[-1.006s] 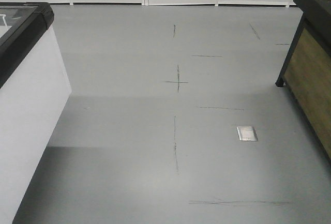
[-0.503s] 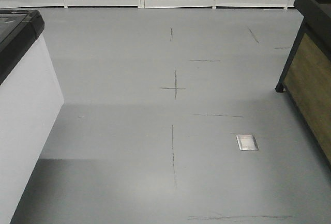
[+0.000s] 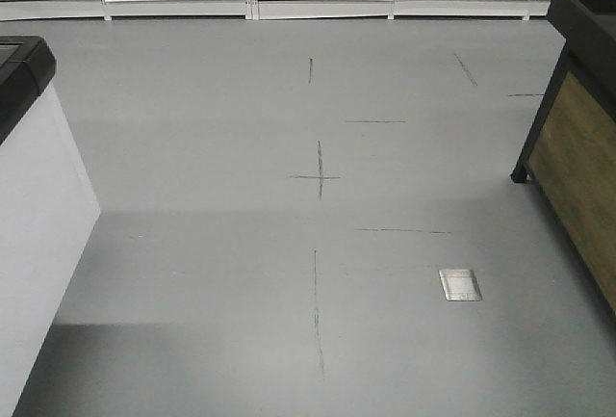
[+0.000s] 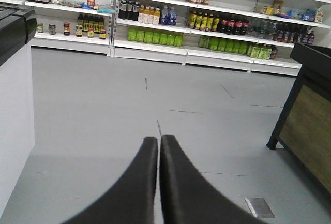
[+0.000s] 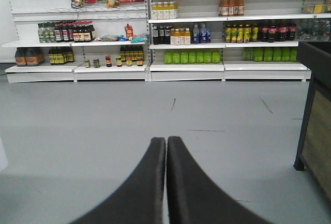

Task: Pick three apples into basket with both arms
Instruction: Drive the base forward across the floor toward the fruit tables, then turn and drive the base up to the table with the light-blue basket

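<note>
Lighting is even and fairly bright, with no glare. The smooth grey floor [image 3: 192,99] darkens in soft-edged bands toward the camera. The left gripper [image 4: 158,138] and right gripper [image 5: 166,139] render as detail-less black.

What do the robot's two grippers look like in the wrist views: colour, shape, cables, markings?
The left gripper and the right gripper look alike: each has two plain matte black fingers, broad at the base and curving in to narrow rounded tips. No cables, labels or markings show on them. The arms themselves are out of every view.
</note>
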Robot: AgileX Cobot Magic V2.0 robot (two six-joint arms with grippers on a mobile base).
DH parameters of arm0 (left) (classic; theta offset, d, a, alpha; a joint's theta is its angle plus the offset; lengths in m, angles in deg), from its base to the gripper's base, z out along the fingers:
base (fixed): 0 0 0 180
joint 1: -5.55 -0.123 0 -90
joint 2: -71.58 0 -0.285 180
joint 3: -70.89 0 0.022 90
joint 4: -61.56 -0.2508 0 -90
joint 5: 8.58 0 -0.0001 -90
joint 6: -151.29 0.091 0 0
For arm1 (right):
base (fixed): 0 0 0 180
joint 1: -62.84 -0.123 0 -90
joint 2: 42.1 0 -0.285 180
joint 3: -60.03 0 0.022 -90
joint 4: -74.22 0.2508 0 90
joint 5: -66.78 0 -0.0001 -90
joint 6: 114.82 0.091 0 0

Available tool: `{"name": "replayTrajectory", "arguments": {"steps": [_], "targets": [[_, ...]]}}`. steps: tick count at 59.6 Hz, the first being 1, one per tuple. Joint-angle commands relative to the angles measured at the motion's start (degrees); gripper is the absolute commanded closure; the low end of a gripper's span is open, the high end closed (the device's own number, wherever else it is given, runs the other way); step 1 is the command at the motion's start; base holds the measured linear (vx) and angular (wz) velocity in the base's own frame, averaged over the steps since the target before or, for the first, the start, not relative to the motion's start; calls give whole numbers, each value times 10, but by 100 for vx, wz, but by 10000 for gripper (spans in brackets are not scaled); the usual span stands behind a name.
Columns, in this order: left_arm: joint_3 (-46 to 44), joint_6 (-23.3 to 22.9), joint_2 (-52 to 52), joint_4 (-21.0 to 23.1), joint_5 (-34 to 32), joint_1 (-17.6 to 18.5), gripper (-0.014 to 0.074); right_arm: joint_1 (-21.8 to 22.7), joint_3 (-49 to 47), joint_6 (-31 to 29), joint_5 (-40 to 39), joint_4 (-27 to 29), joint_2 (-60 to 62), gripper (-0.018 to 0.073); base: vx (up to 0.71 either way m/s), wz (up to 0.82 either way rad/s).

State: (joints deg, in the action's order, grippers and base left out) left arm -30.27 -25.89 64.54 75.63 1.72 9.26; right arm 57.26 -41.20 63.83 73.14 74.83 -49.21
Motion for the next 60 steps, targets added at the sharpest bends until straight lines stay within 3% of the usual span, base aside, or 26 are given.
{"name": "replayTrajectory", "arguments": {"steps": [1, 60], "targets": [[-15, -4, 7, 6, -39, 2, 602, 4, 8, -1, -41, -1, 7, 567, 18, 0], [-15, -4, 7, 6, -39, 2, 602, 4, 8, -1, -41, -1, 7, 567, 20, -10]]}}
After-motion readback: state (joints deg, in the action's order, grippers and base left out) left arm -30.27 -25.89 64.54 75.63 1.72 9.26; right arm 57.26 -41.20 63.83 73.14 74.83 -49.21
